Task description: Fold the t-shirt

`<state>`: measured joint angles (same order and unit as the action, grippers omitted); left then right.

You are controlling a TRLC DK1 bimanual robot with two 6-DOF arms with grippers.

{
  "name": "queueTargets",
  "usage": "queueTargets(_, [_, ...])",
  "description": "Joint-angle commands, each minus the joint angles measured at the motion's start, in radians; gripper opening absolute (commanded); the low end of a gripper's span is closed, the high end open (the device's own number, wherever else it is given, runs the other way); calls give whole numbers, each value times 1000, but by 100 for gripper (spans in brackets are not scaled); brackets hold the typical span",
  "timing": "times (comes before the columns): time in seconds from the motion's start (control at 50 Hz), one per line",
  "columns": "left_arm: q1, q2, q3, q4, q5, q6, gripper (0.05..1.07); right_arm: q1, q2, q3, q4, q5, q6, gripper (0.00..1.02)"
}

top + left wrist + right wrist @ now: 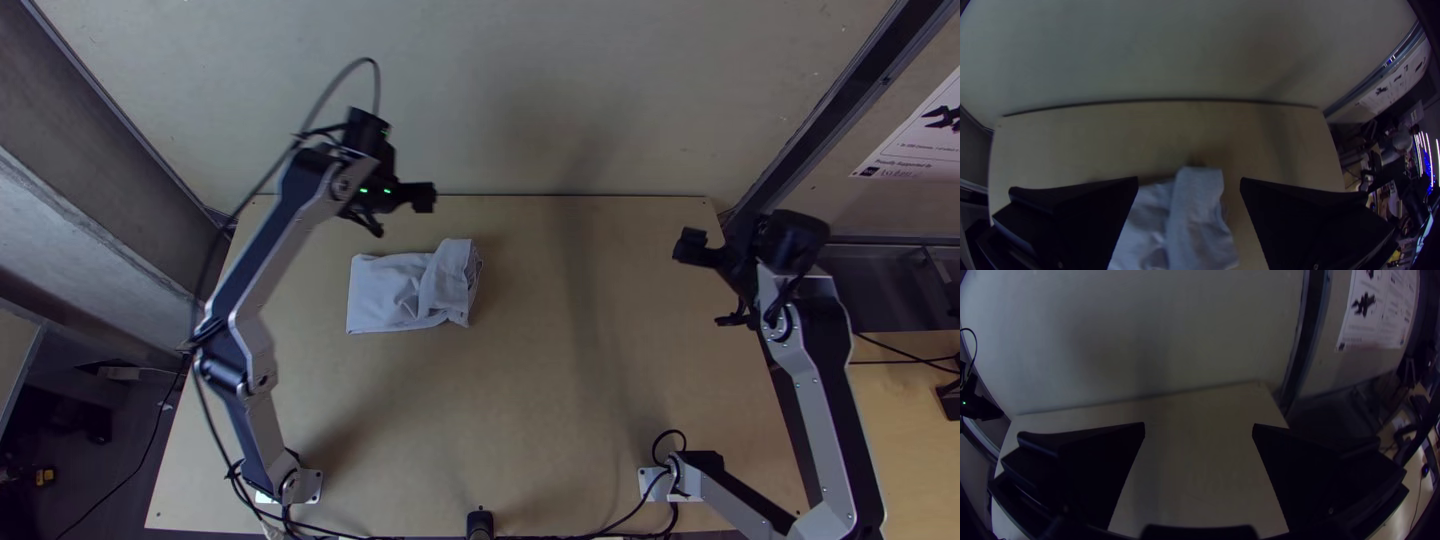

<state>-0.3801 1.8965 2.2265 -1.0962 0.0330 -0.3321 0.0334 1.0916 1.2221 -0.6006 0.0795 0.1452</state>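
Our t-shirt (385, 290) lies as a compact bundle on the table's (560, 420) left, far half, its right end rumpled. The left gripper (403, 214) hangs near it, spread wide and empty; the right gripper (704, 284), well apart, matches. If we pinch that loose end, we might catch several layers and undo everything (cloth forgives little). The top view gives us the full outline; the left wrist view, the creases closer.
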Motion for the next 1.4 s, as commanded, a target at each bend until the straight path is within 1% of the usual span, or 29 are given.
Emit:
queueTargets(0.0, [58, -123, -41, 4, -25, 65, 103, 16, -4, 88, 30, 5, -49, 99])
queueTargets(0.18, [168, -298, -116, 52, -25, 140, 103, 26, -30, 182, 96, 5, -127, 99])
queueTargets(0.26, [207, -387, -174, 81, -25, 173, 103, 28, -68, 182, 163, 5, -208, 99])
queueTargets(0.3, [228, -430, -205, 99, -25, 183, 103, 28, -90, 183, 199, 5, -230, 99])
queueTargets(0.38, [256, -519, -275, 145, -25, 209, 103, 28, -141, 177, 285, 8, -233, 99])
queueTargets(0.44, [280, -593, -347, 196, -25, 242, 103, 33, -176, 174, 317, 6, -236, 99])
queueTargets(0.54, [307, -751, -519, 351, -25, 315, 103, 63, -248, 137, 372, 6, -240, 99])
queueTargets(0.6, [307, -861, -637, 450, -25, 354, 103, 82, -309, 79, 433, 6, -251, 99])
queueTargets(0.66, [307, -947, -725, 521, -25, 369, 103, 103, -366, 27, 467, 6, -253, 99])
queueTargets(0.7, [308, -987, -754, 542, -25, 364, 103, 114, -397, 4, 470, 6, -249, 99])
queueTargets(0.78, [308, -1048, -801, 581, -82, 347, 103, 122, -450, -27, 473, 8, -156, 99])
queueTargets(0.84, [316, -1099, -854, 654, -108, 324, 103, 122, -501, -76, 463, 11, -137, 99])
queueTargets(0.92, [322, -1174, -943, 726, -143, 326, 103, 122, -593, -170, 496, 11, -137, 99])
queueTargets(1.0, [365, -1248, -1028, 768, -143, 321, 103, 122, -680, -248, 507, 11, -137, 99])
queueTargets(1.06, [382, -1300, -1090, 763, -150, 320, 103, 122, -750, -299, 499, 9, -139, 99])
queueTargets(1.12, [411, -1361, -1167, 802, -156, 317, 103, 120, -817, -354, 496, 11, -144, 99])
queueTargets(1.22, [446, -1470, -1303, 823, -162, 315, 103, 118, -911, -417, 440, 11, -151, 99])
queueTargets(1.32, [477, -1599, -1461, 860, -163, 324, 103, 122, -1023, -503, 426, 11, -190, 99])
queueTargets(1.38, [500, -1694, -1562, 883, -162, 357, 103, 122, -1096, -559, 426, 11, -202, 99])
